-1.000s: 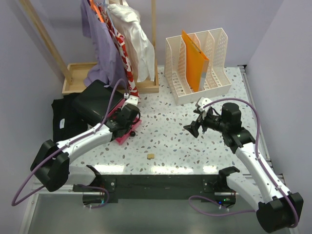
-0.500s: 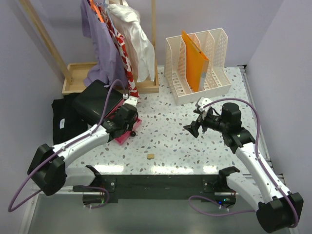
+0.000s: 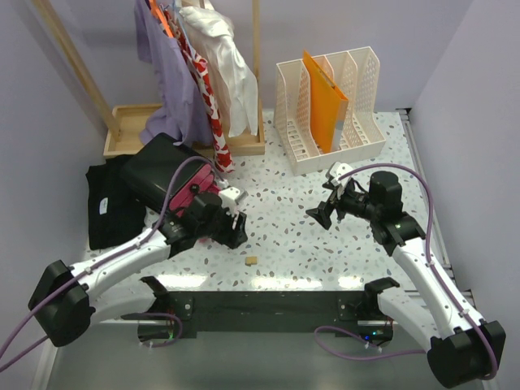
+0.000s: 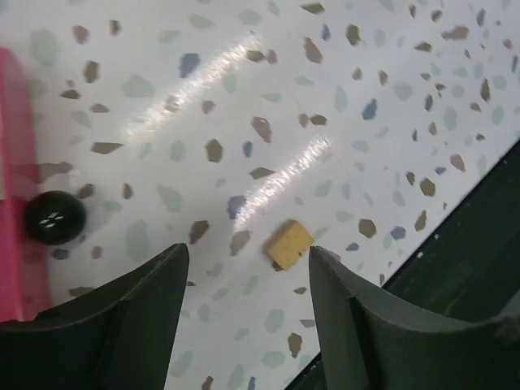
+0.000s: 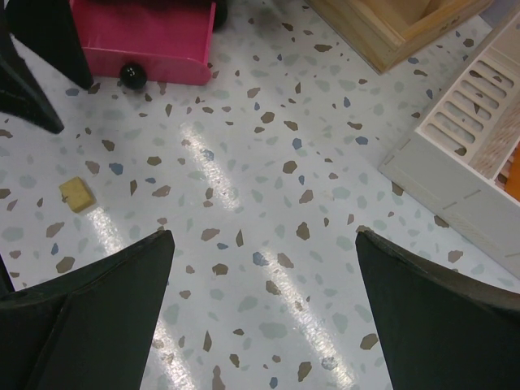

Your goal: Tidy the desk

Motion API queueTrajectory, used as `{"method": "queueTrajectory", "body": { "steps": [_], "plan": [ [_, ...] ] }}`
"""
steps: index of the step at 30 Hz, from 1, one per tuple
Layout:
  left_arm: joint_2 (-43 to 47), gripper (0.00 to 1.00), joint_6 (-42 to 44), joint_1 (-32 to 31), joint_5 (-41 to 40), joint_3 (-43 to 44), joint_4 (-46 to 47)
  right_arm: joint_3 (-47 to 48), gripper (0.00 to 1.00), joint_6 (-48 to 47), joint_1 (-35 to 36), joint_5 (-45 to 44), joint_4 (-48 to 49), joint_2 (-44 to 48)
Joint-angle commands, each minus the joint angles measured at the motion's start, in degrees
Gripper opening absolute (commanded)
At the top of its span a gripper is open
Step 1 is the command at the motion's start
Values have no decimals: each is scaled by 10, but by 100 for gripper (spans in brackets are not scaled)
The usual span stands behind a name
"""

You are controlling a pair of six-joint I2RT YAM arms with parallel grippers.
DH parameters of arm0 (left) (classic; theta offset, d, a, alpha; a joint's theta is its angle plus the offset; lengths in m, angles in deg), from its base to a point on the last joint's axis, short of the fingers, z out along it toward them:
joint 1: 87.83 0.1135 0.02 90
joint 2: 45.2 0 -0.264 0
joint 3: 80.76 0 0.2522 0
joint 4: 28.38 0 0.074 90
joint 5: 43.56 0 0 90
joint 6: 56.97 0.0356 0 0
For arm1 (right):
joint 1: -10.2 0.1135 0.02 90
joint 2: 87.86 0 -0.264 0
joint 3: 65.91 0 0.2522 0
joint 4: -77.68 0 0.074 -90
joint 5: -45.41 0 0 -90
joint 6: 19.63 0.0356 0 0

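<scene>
Now, left fingers [image 4: 122, 325] spread, empty, above yellow block [image 4: 288, 244], right fingers [image 5: 81, 325] wide apart, empty.

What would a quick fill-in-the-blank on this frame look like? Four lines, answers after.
1. The left gripper hangs over the desk near the small tan block with its jaws ___.
2. The tray beside the black ball is ___ in colour.
3. The folder standing in the white file rack is ___.
4. The right gripper, jaws apart, holds ___.

Missing words: open; pink; orange; nothing.
</scene>
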Motion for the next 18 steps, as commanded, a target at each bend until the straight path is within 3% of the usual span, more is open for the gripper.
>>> {"method": "queueTrajectory", "body": {
  "steps": [1,18],
  "plan": [
    [-11,66,-11,-64,69,-11,51,-4,99,-5,-4,13,17,-1],
    [-235,65,-11,-211,-121,74,-13,-4,99,-6,-5,13,16,-3]
  ]
}}
